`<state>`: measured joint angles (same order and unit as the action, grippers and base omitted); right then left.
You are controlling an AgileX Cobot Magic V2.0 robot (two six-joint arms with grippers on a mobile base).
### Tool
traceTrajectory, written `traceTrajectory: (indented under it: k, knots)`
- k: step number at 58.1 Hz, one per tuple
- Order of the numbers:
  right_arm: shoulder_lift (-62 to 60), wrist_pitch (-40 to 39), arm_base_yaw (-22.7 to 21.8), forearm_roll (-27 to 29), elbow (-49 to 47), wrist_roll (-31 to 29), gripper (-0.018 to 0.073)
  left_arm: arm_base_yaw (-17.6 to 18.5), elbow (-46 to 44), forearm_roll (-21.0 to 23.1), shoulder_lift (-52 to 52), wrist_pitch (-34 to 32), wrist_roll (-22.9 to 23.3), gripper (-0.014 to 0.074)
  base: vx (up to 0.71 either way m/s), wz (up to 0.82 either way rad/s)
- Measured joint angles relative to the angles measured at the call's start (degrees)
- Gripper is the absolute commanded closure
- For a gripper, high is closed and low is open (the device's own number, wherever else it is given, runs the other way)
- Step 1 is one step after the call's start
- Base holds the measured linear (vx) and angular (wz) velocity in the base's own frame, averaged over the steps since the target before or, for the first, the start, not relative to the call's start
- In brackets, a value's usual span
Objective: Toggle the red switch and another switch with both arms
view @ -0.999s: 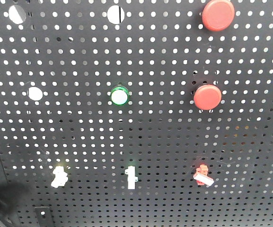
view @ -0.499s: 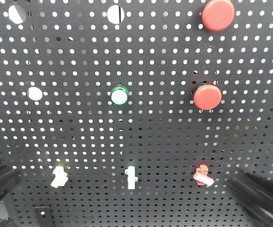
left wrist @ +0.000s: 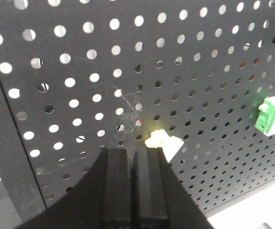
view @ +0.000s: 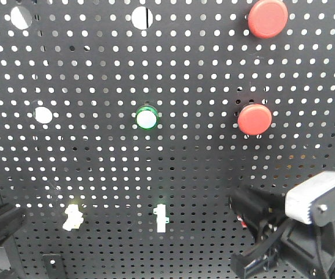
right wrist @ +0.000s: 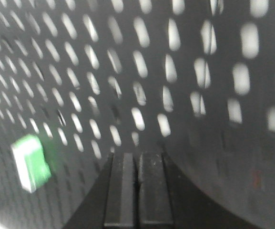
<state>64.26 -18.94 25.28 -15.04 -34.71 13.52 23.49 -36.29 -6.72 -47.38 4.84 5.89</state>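
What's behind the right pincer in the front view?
Black pegboard and a small bit of the red switch show around the right pincer. The spot directly behind it is covered; most of the red switch cannot be made out.

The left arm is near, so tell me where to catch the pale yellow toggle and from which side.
Take the pale yellow toggle by its whitish lever, the part standing off the pegboard, probably from the left, where the shut left end effector sits.

The front view is sharp and evenly lit; bright light comes through the holes of the black perforated metal board (view: pixel 205 174) from behind. The lower round red plastic push button (view: pixel 255 119) shows soft glare. The left wrist view is sharp, with the pale yellow toggle switch (left wrist: pixel 165 143) overexposed. The right wrist view is heavily blurred.
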Motion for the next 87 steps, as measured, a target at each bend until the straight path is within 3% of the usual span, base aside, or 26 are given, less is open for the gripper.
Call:
traceTrajectory:
  k: [9,21,28,36,55,87]
  knots:
    - [0.0,6.3,1.5,-0.5,-0.2,4.7,0.0566,0.0,0.0,0.0,0.0,0.0,0.0,0.0594,0.0,0.0]
    - [0.0,17.3,8.0,-0.9,-0.3,5.8,0.0566,0.0,0.0,0.0,0.0,-1.3,0.0,0.0594,0.0,0.0]
    - [0.0,19.6,10.7,-0.9,-0.3,5.8,0.0566,0.0,0.0,0.0,0.0,-2.4,0.0,0.0594,0.0,0.0]
    - [-0.6,16.4,11.2,-0.9,-0.3,5.8,0.0566,0.0,0.0,0.0,0.0,-2.5,0.0,0.0594,0.0,0.0]
    - [-2.3,-3.4,11.2,2.6,-0.3,4.3,0.0566,0.0,0.0,0.0,0.0,-2.4,0.0,0.0594,0.0,0.0]
    - [-2.3,-5.0,11.2,3.1,-0.3,4.3,0.0566,0.0,0.3,0.0,0.1,-2.6,0.0,0.0594,0.0,0.0]
